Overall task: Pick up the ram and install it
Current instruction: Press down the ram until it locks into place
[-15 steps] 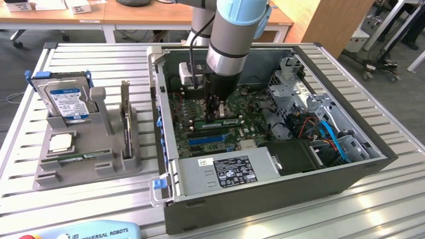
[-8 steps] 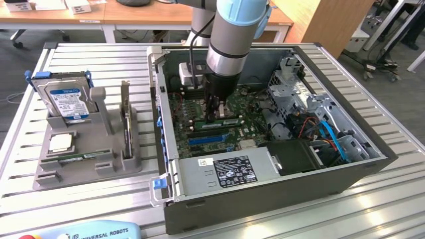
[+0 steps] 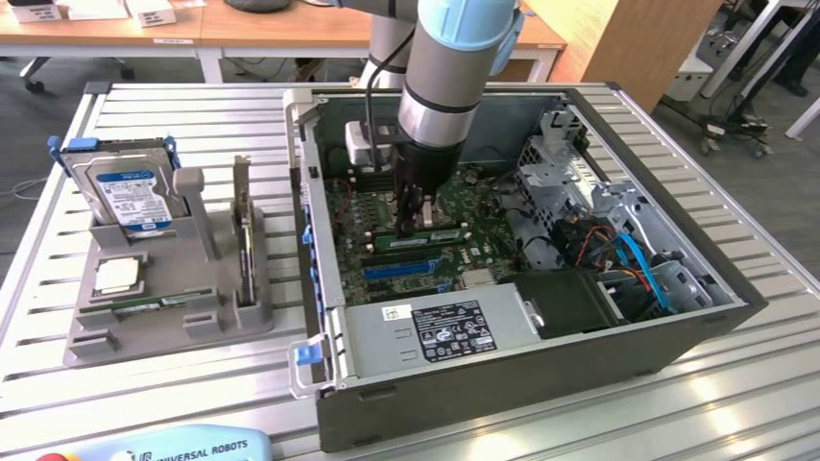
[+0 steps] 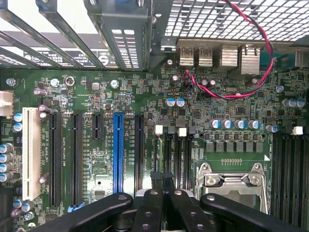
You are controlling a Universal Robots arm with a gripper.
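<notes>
The ram (image 3: 440, 233) is a narrow green stick standing on edge on the motherboard (image 3: 384, 206) inside the open computer case (image 3: 513, 384). My gripper (image 3: 413, 223) reaches straight down into the case, with its tips near the middle of the stick's length. In the wrist view my gripper (image 4: 161, 178) has its black fingers (image 4: 147, 203) pressed together, shut, over the row of black memory slots (image 4: 177, 159). Nothing green shows between them. Whether the tips touch the stick I cannot tell.
A grey fixture (image 3: 90, 336) on the exterior view's left holds a blue-labelled hard drive (image 3: 129, 192), a square silver chip (image 3: 118, 277) and an upright card (image 3: 241, 206). A blue slot (image 4: 118, 152), the processor socket (image 4: 231, 181) and a red cable (image 4: 251, 58) lie around my fingers.
</notes>
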